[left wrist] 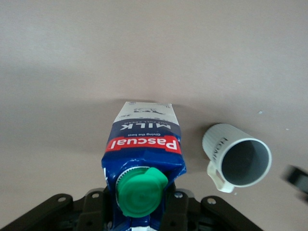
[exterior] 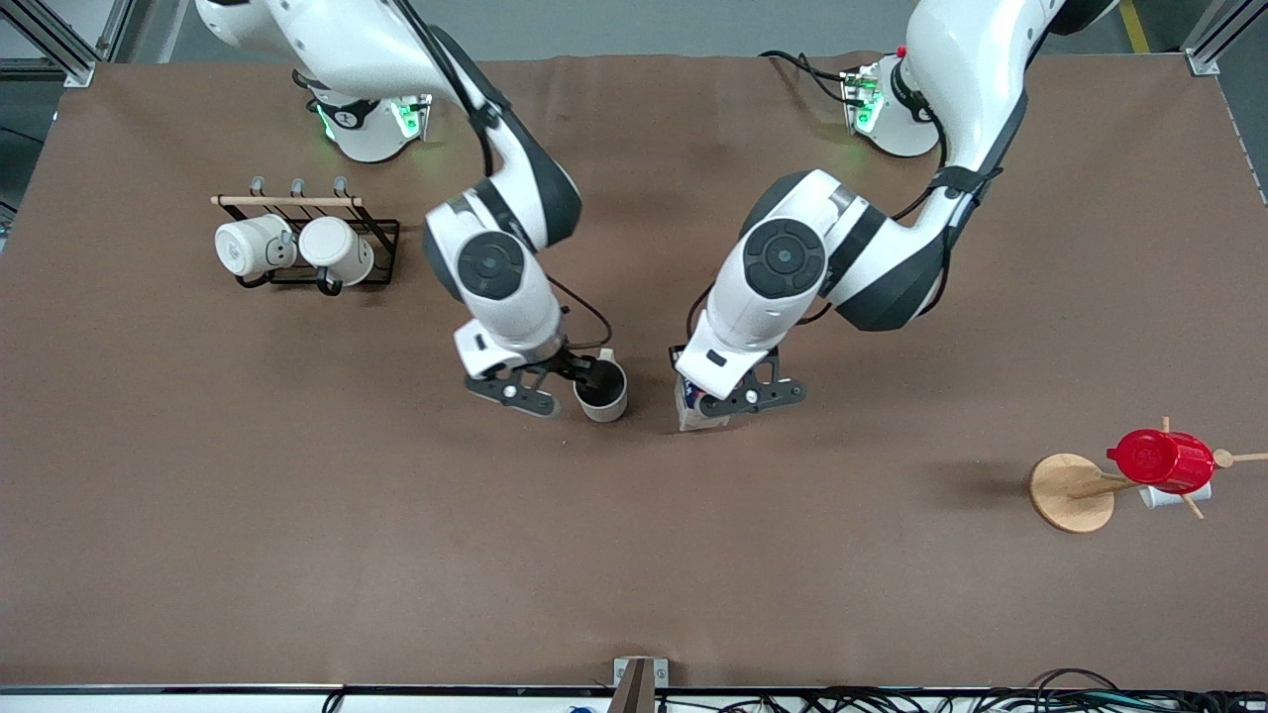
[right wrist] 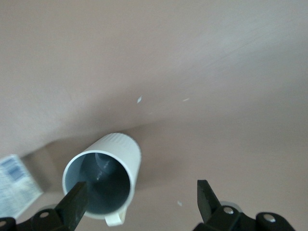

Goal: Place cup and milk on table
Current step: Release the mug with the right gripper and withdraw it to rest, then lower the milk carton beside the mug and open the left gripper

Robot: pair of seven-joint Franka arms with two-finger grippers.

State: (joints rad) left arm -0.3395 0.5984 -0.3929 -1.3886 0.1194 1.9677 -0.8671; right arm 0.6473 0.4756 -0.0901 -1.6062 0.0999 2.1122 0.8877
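I see the cup (exterior: 601, 391) upright on the desk (exterior: 297, 515) near its middle, with the milk (exterior: 696, 411) standing just beside it toward the left arm's end. My right hand (exterior: 584, 379) sits at the cup, fingers spread wide, one finger (right wrist: 74, 202) at the rim and nothing gripped. My left hand (exterior: 705, 396) is clamped on the carton's top by the green cap (left wrist: 141, 190).

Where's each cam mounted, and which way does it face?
Front: high across the table, facing both arms; left claw, right claw.
Left wrist: looks down on the milk carton in its shut claw.
Right wrist: looks down past its open claw.
All three share the cream mug.
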